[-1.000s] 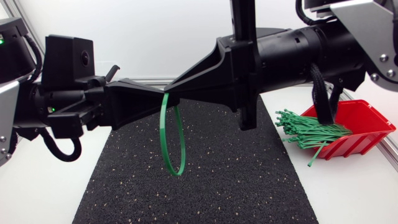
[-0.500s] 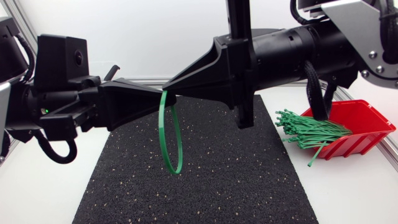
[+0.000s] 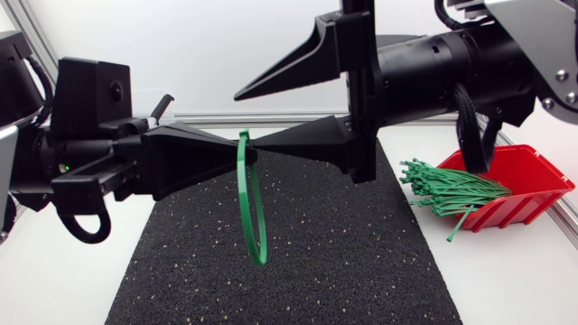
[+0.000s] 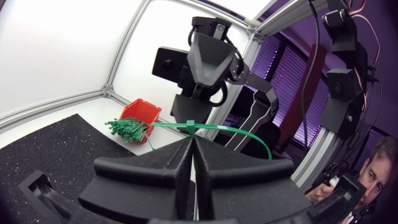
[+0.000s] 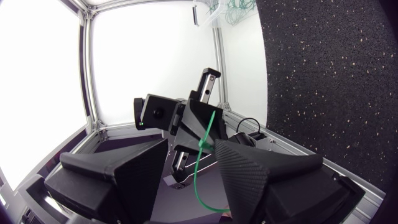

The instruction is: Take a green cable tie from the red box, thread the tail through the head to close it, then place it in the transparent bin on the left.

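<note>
- At the left gripper (image 3: 242,147): fingers pressed together, pinching the top of the green cable tie (image 3: 255,212) at their very tips.
- Hanging from that pinch as a narrow closed loop, in the air above the black mat (image 3: 316,271).
- In the left wrist view, strap crossing just over the pressed tips, with its small head sitting right above the seam.
- Right gripper (image 3: 247,121) spread wide, gripping nothing, meeting the left one tip to tip from the opposite side.
- Lower finger ending just beside the tie's top, touching or not cannot be told; upper finger well above it.
- In the right wrist view, tie running down through the gap between the spread fingers, left gripper straight ahead and close.
- Crowded around the tie's top by both sets of tips.
- Red box (image 3: 533,176) on the white table (image 3: 72,289) beside the mat, well apart from the loop.
- Bundle of green ties (image 3: 447,191) spilling over the box's rim toward the mat.
- Black cable (image 3: 470,135) from the right arm hanging in front of the box, hiding part of it.
- Transparent bin (image 5: 214,14), seen only in the right wrist view, beyond the mat's edge, green strands inside, well apart from both grippers.
</note>
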{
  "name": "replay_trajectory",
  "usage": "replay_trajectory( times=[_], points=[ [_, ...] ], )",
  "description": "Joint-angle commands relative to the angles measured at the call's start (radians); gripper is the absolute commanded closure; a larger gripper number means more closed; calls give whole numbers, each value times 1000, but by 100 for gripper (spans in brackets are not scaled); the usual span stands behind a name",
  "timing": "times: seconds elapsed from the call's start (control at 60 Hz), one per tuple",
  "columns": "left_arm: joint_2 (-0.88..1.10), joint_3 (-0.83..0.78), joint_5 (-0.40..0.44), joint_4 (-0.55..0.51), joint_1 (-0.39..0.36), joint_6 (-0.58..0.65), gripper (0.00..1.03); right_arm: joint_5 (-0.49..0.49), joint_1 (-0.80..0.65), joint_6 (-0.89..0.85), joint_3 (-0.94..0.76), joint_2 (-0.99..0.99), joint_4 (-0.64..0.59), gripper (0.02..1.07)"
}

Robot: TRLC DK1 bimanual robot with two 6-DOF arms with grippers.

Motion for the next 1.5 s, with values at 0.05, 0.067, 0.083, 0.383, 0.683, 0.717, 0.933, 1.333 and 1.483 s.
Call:
replay_trajectory(
  times=[0.05,0.067,0.083,0.383,0.683,0.717,0.933,1.333,1.483],
  points=[
    [2,0,21,18,18,-4,100,9,10,-3,-3,-9,-17,40],
    [2,2,22,20,20,-2,100,9,10,-3,-5,-14,-17,40],
    [4,2,24,20,23,-2,100,9,10,-3,-5,-17,-17,40],
    [30,2,30,25,41,32,100,10,-10,-8,-22,-17,1,53],
    [68,2,14,20,43,93,100,10,-31,-12,-16,75,43,54],
    [65,2,14,18,43,93,100,10,-31,-14,-16,80,46,54],
    [59,2,14,11,37,93,100,12,-44,-14,-3,103,56,59],
    [65,3,5,11,24,93,100,18,-51,-14,9,112,69,83],
    [66,3,5,11,20,93,100,20,-50,-14,7,114,67,83]
  ],
)
